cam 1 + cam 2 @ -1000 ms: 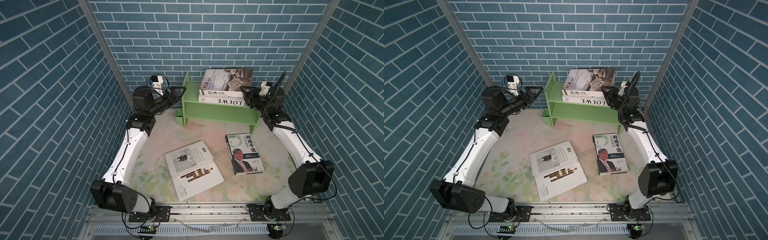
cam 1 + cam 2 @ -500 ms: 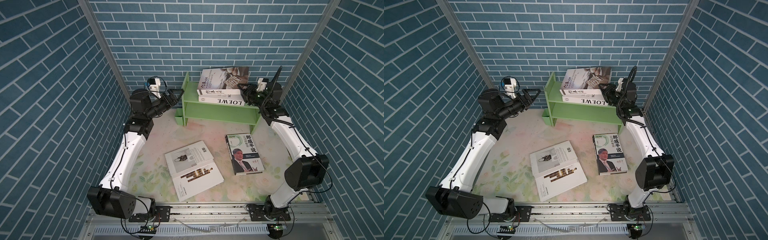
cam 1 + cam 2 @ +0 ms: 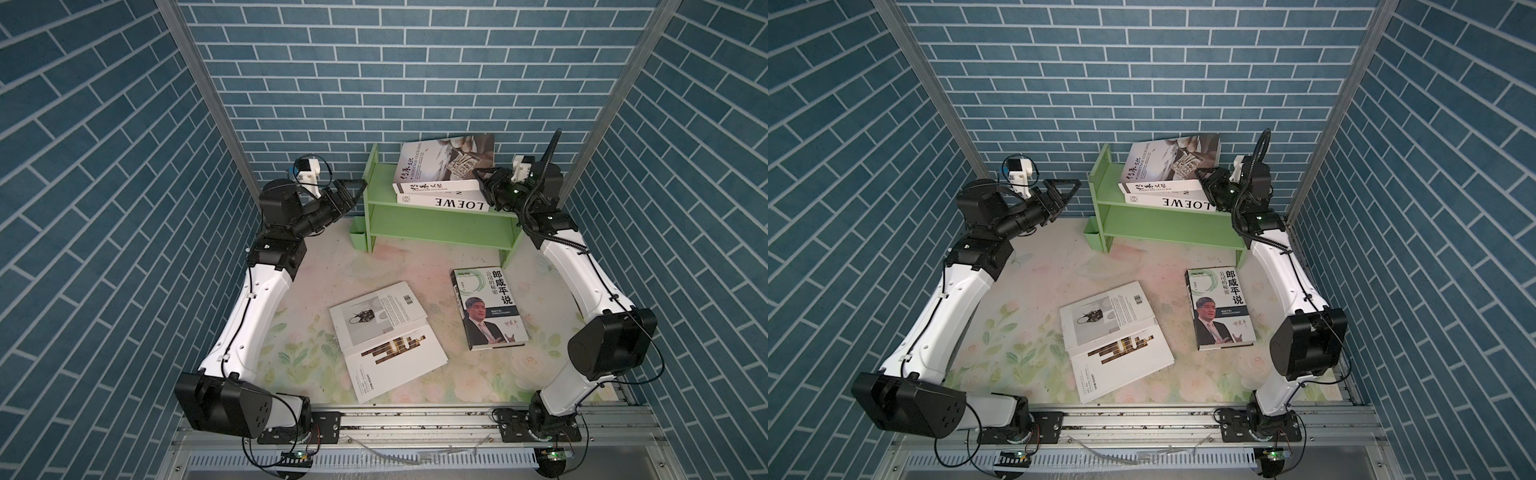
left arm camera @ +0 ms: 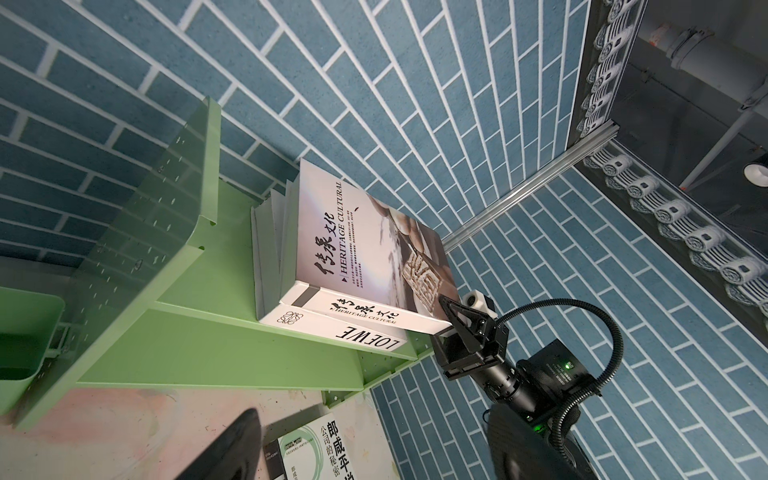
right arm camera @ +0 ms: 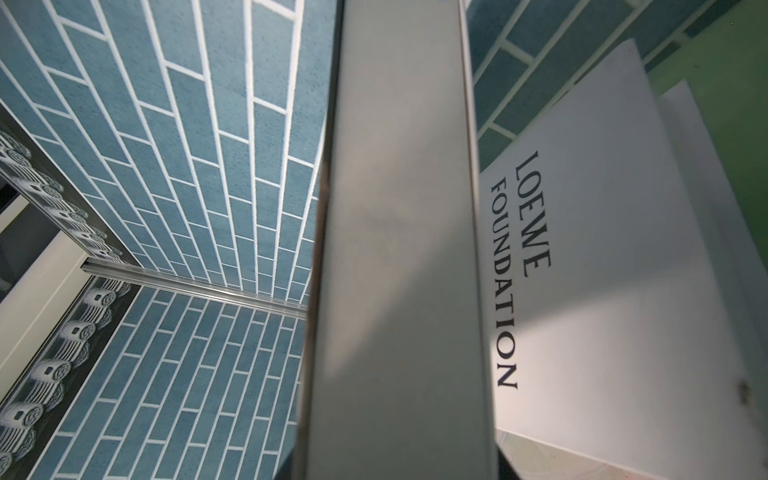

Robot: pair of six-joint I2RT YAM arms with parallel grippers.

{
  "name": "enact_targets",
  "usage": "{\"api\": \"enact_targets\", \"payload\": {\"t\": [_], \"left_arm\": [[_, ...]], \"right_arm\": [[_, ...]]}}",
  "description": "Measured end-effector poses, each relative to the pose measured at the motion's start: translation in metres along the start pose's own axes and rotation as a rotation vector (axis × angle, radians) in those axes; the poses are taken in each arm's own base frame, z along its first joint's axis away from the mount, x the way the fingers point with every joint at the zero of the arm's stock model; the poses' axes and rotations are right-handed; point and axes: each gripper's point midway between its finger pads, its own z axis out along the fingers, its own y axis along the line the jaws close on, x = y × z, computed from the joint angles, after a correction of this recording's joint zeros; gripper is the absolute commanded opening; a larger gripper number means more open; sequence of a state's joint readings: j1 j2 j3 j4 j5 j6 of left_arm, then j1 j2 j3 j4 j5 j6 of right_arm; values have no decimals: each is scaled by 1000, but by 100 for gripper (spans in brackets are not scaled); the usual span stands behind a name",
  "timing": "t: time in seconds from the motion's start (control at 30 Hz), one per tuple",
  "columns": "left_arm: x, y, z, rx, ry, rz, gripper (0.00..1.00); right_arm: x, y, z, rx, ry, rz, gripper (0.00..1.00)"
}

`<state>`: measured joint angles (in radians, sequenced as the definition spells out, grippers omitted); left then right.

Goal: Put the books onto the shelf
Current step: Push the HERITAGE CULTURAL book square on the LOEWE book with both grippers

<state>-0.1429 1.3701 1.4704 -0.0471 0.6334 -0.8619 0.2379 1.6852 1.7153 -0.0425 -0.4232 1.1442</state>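
The light green shelf point(image 3: 436, 218) stands against the back wall. On its top tier a white LOEWE book point(image 3: 444, 203) lies flat. A Heritage Cultural book point(image 3: 446, 164) rests tilted on it, and my right gripper point(image 3: 484, 185) is shut on its right end. In the right wrist view that book's page edge point(image 5: 399, 249) fills the gap between the jaws, beside the LOEWE cover point(image 5: 582, 270). My left gripper point(image 3: 353, 189) hangs open and empty just left of the shelf's side panel. A portrait book point(image 3: 488, 309) and two overlapping white books point(image 3: 386, 336) lie on the table.
A small green cup point(image 3: 359, 239) hangs at the shelf's lower left foot. The lower tier point(image 3: 440, 226) holds nothing. Blue brick walls close in on three sides, and a metal rail point(image 3: 415, 419) runs along the table's front edge.
My right gripper has shifted a little left with the Heritage Cultural book, which now sits more tilted on the LOEWE book. My left gripper has dipped slightly beside the shelf.
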Motion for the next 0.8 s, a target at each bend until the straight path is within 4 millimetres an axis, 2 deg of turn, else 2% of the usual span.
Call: {"api": "enact_targets", "payload": {"t": [0.47,0.63,0.8], "left_arm": [[0,1,0,10,3,-9,87],[1,1,0,13,4,-17,87],[1,1,0,17,3,-17,87]], "right_arm": [[-1,-13,-5,100,-3,-95,86],[-7,-8,-11,133,-15,-150,92],[-10,-14,-16,195,-23,-209,96]]}}
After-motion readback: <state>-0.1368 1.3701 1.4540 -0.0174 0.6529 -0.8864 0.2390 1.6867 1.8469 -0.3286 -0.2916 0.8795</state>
